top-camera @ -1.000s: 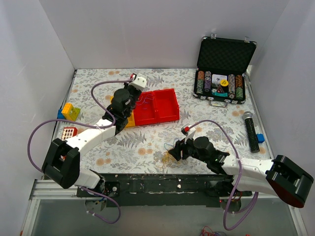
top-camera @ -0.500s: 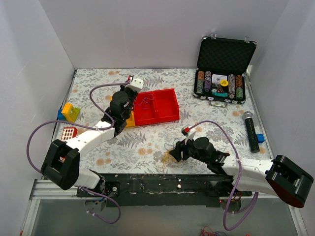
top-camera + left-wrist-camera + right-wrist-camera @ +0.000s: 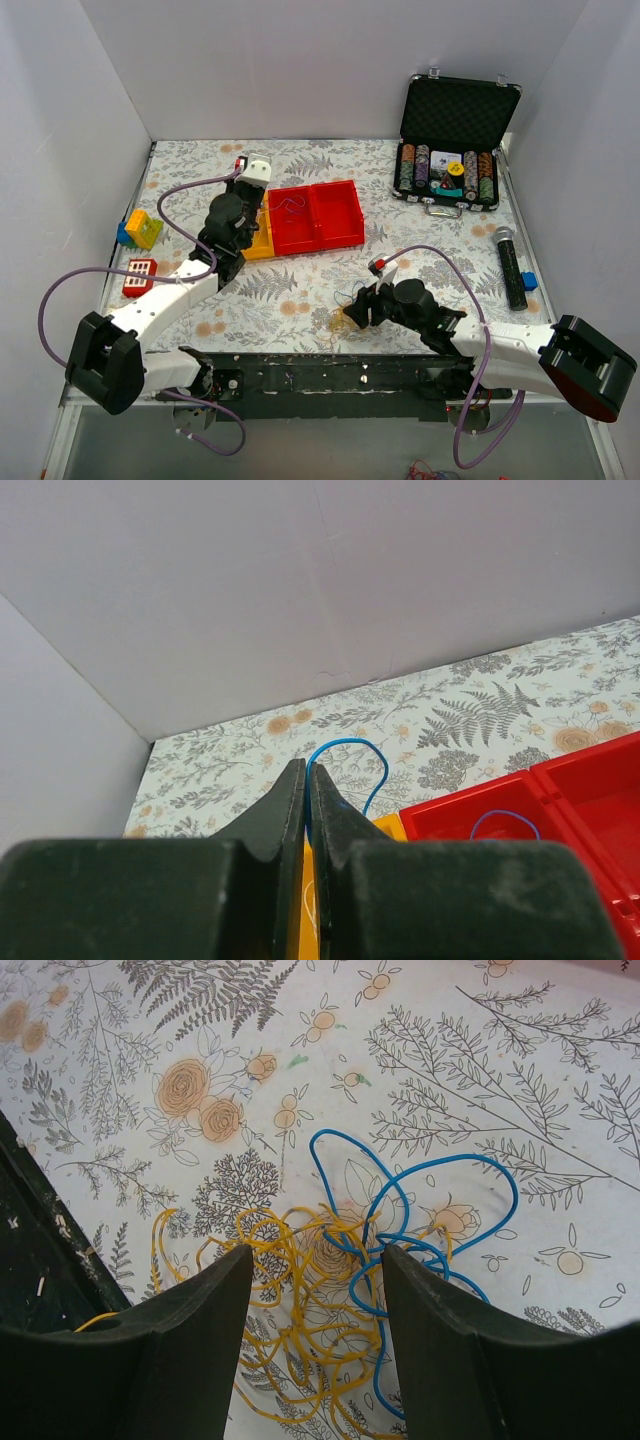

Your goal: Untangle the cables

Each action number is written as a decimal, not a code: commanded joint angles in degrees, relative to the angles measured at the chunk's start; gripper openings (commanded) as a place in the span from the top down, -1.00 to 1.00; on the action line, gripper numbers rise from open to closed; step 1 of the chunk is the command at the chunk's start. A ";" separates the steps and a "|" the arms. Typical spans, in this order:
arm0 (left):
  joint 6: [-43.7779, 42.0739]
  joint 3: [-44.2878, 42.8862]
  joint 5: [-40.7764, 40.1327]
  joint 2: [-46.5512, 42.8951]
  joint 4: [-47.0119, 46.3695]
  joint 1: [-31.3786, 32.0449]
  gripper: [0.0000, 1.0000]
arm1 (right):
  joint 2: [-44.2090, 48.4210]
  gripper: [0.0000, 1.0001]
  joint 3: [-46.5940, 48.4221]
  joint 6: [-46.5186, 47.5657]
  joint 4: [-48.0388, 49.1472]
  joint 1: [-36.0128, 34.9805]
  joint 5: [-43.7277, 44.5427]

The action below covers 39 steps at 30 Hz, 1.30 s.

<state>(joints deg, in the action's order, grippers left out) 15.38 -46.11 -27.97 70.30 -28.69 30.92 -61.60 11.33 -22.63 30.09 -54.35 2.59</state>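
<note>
A tangle of thin yellow and blue cables (image 3: 340,1280) lies on the flowered table near the front edge; in the top view it shows as a small bundle (image 3: 347,312). My right gripper (image 3: 315,1260) is open, its jaws standing on either side of the tangle just above it. My left gripper (image 3: 307,780) is shut on a thin blue wire (image 3: 350,755) that loops up past its fingertips, over the yellow tray (image 3: 258,243). Another blue wire (image 3: 505,822) lies in the red tray (image 3: 318,215).
An open black case of poker chips (image 3: 446,172) stands at the back right. A black microphone (image 3: 510,262) lies at the right. Coloured toy blocks (image 3: 140,228) and a red-white block (image 3: 140,272) lie at the left. White walls enclose the table.
My left arm has swung left and a little nearer, carrying its gripper from over the red tray's left part to over the yellow tray. The right arm has stayed still.
</note>
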 commanded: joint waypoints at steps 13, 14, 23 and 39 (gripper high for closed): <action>0.44 -3.81 4.32 5.62 5.14 3.62 1.00 | 0.87 -0.25 -0.96 -0.83 1.82 0.03 0.31; 0.27 -4.42 4.67 7.03 4.96 4.15 1.00 | 1.22 -0.25 -1.14 -1.01 1.82 0.03 0.48; 0.45 -11.02 8.80 16.44 3.72 5.91 1.00 | 2.37 -0.25 -1.75 -1.10 1.20 0.12 1.89; -9.74 -7.94 10.73 29.27 -4.53 2.31 1.00 | 4.03 -0.26 -1.49 -0.66 0.24 0.12 2.68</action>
<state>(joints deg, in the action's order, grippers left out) 9.65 -54.50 -19.44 98.72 -29.15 34.28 -58.37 10.28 -23.40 29.63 -54.35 4.40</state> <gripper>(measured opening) 0.014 0.632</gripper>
